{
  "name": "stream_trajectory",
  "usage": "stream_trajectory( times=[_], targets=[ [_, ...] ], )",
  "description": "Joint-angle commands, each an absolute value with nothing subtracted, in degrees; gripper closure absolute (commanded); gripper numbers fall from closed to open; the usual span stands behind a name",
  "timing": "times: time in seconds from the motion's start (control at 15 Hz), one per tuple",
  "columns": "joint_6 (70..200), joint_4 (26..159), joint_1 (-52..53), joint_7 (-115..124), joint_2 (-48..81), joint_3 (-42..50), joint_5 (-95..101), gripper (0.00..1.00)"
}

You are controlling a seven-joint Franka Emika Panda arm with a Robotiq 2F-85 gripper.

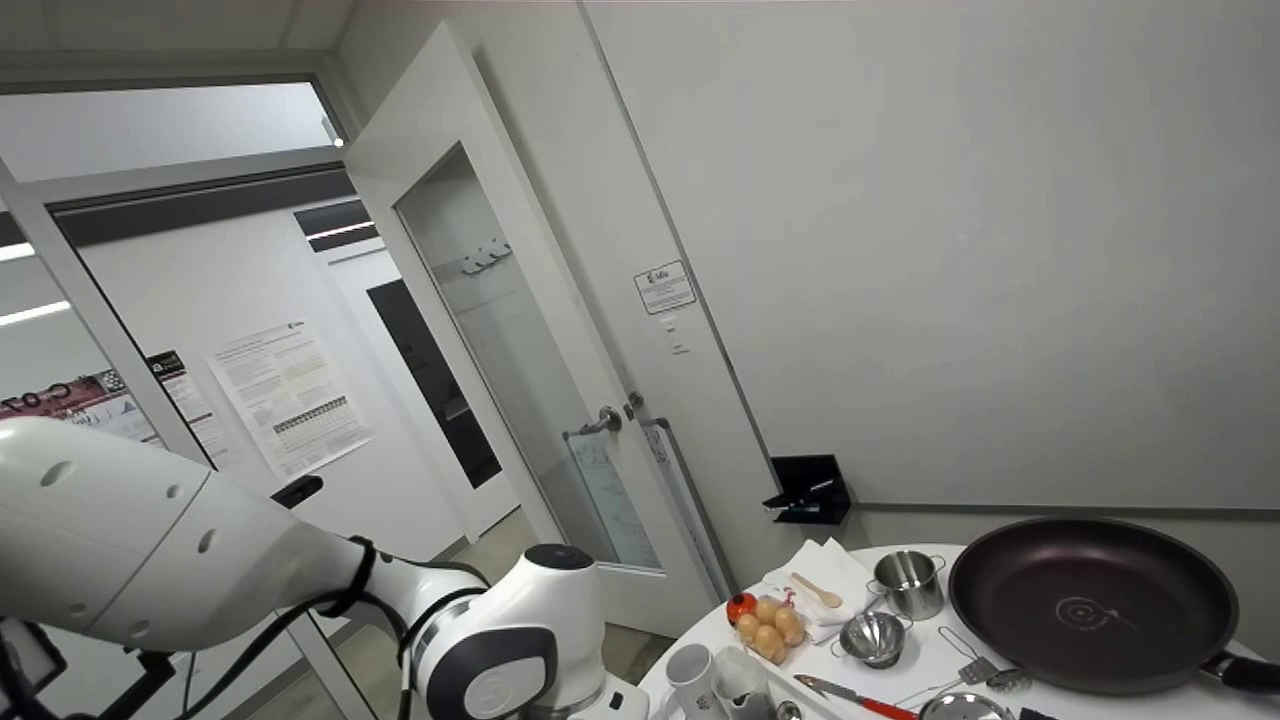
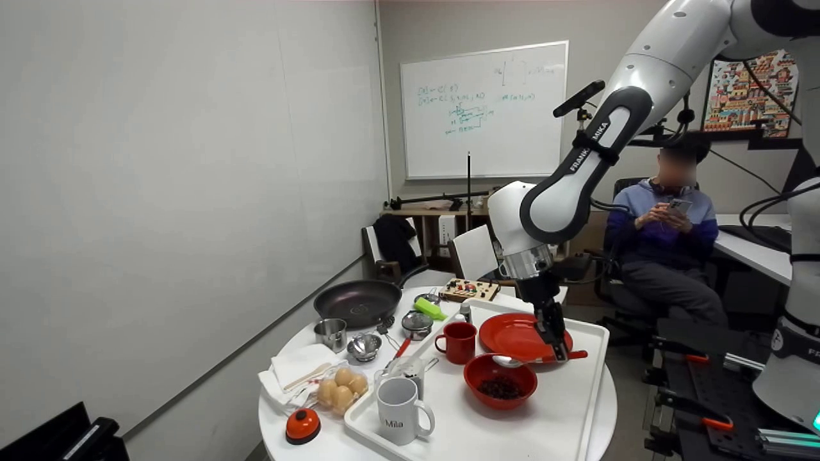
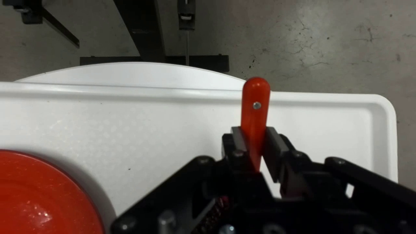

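Observation:
My gripper (image 3: 254,133) is shut on the flat red handle of a spoon (image 3: 256,94), whose rounded end sticks out beyond the fingers in the wrist view. In an exterior view the metal head of this spoon (image 2: 508,362) is over the rim of a red bowl (image 2: 505,403) with dark bits inside. A red plate (image 2: 503,333) lies behind the bowl, close to the gripper; it also fills the lower left of the wrist view. Bowl and plate are on a white tray (image 2: 567,410). Another exterior view cuts off the gripper at its bottom edge.
A red mug (image 2: 460,342) and a white mug (image 2: 396,416) stand on the tray. Around it on the round table are a large pan (image 2: 359,304), bagged eggs (image 2: 343,389), steel pots and a red service bell (image 2: 302,426). A person (image 2: 663,218) sits behind the arm.

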State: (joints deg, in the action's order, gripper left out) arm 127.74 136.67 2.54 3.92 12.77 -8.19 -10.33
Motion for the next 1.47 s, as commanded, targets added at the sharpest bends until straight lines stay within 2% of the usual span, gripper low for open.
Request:
stream_trajectory(
  times=[0.0, 0.13, 0.47, 1.4],
  targets=[
    [123.6, 131.7, 3.9, 4.1, 17.4, -6.7, -7.5, 0.93],
    [123.3, 129.7, 4.2, 4.5, 19.5, -6.6, -7.1, 0.93],
    [134.7, 132.8, 6.6, 8.5, 17.4, -6.3, -5.0, 0.95],
    [122.7, 125.8, 6.0, 8.9, 23.7, -3.6, -4.6, 0.95]
  ],
)
